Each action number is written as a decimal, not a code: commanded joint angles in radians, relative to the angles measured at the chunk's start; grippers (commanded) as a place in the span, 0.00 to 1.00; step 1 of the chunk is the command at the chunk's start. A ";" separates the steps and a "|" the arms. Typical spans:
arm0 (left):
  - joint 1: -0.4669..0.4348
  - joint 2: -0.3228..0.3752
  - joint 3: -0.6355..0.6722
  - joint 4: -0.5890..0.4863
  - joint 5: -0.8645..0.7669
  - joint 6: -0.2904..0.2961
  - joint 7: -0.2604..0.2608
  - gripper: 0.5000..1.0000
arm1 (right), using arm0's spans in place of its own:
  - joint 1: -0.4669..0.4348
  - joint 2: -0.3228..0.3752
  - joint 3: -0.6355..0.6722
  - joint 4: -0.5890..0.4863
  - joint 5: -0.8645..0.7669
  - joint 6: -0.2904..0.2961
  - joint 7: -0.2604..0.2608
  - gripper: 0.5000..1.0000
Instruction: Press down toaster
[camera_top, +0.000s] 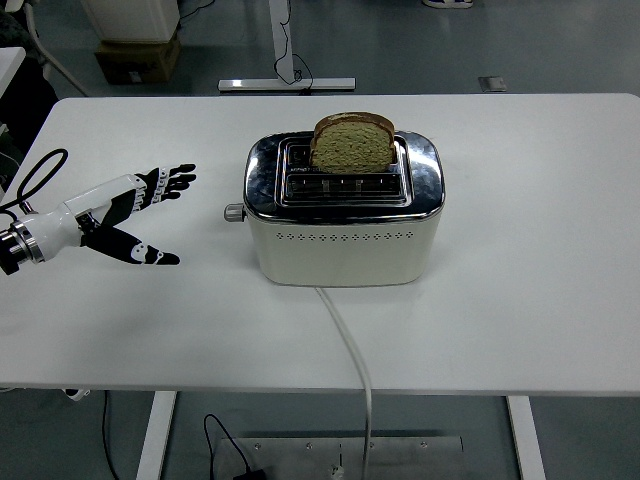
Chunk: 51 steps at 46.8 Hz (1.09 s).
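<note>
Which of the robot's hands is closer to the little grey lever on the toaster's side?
Left. The left hand hovers open just left of the small grey lever; the right hand is out of view.

Left hand (125, 215) extended flat; fingers (172, 181) spread, thumb apart.

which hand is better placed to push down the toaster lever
Left. The left hand is open over the table beside the toaster, on the same side as its lever. The right hand is out of view.
</note>
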 joint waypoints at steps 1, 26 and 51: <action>0.000 0.004 -0.001 -0.007 0.042 0.000 0.000 1.00 | 0.000 0.000 0.000 0.000 0.000 0.000 0.000 1.00; 0.000 0.025 0.000 -0.073 0.301 0.096 0.003 1.00 | 0.000 0.000 0.000 0.000 0.000 0.000 0.000 1.00; 0.001 -0.005 0.006 -0.073 0.344 0.103 0.012 1.00 | 0.001 0.000 0.000 0.000 0.000 0.000 0.000 1.00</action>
